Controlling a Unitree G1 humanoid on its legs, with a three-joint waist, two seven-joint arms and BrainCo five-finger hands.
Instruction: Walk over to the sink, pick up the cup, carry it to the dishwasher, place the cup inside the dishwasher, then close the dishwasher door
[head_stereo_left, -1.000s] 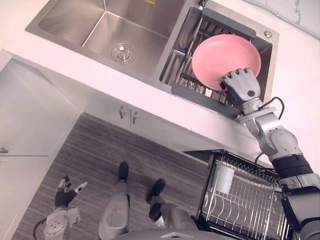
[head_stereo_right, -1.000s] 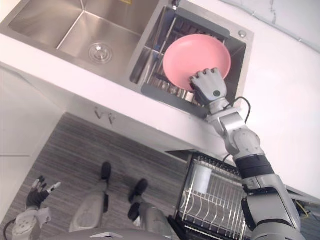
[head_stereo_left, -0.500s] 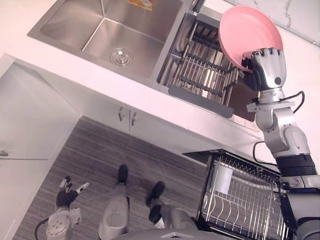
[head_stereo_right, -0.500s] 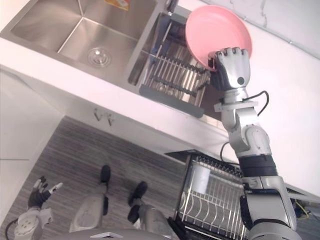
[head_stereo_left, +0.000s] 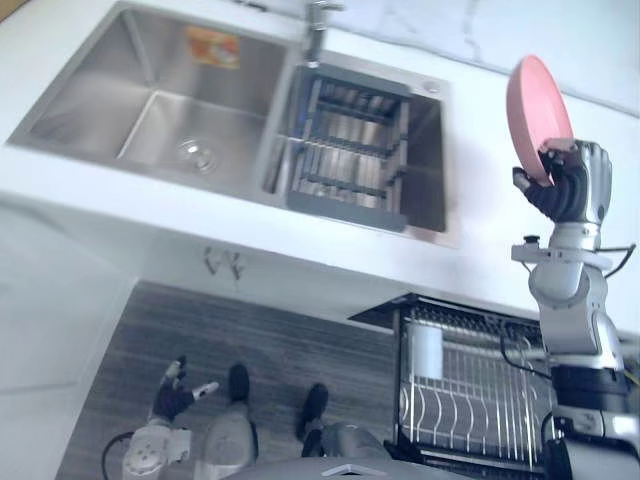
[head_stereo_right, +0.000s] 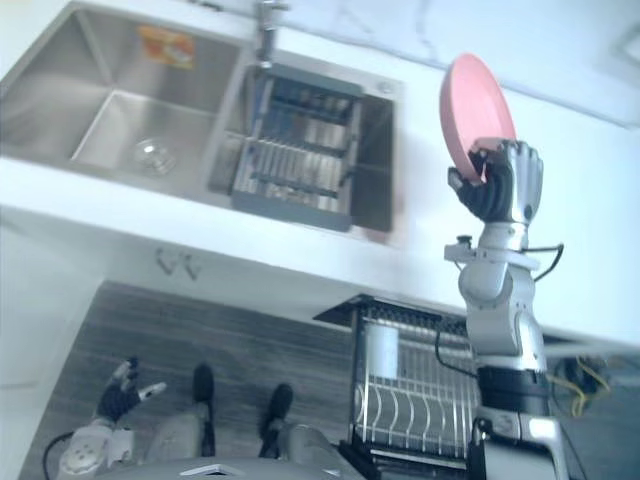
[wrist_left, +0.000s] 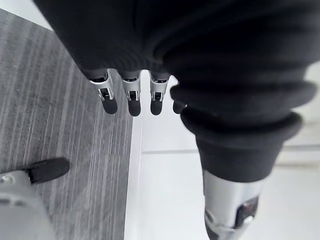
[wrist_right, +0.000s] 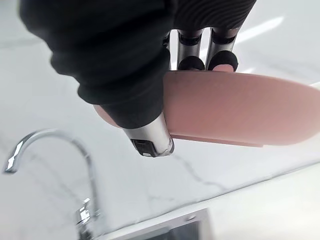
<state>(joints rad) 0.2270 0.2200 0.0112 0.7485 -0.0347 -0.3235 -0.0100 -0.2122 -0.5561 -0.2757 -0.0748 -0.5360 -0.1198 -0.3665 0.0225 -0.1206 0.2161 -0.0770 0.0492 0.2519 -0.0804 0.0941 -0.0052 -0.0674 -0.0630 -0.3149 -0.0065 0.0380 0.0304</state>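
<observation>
My right hand (head_stereo_left: 570, 185) is shut on a pink plate (head_stereo_left: 538, 112), held upright on its edge above the white counter, to the right of the sink. In the right wrist view the fingers (wrist_right: 222, 61) curl over the rim of the pink plate (wrist_right: 235, 112) and the thumb (wrist_right: 150, 135) presses its near side. The dishwasher's wire rack (head_stereo_left: 470, 400) stands pulled out below the counter, under my right arm. My left hand (head_stereo_left: 175, 392) hangs low over the floor, and its fingers (wrist_left: 130, 97) are straight and hold nothing.
The steel sink (head_stereo_left: 150, 110) has a bare left basin and a dish rack (head_stereo_left: 350, 140) in its right basin, with the faucet (head_stereo_left: 318, 15) behind. A white cup (head_stereo_left: 428, 350) stands in the dishwasher rack. White cabinet doors (head_stereo_left: 220, 262) front the counter.
My right hand has lifted the pink plate out of the sink's dish rack and carried it right, over the counter. The view has shifted too. The left hand stays low.
</observation>
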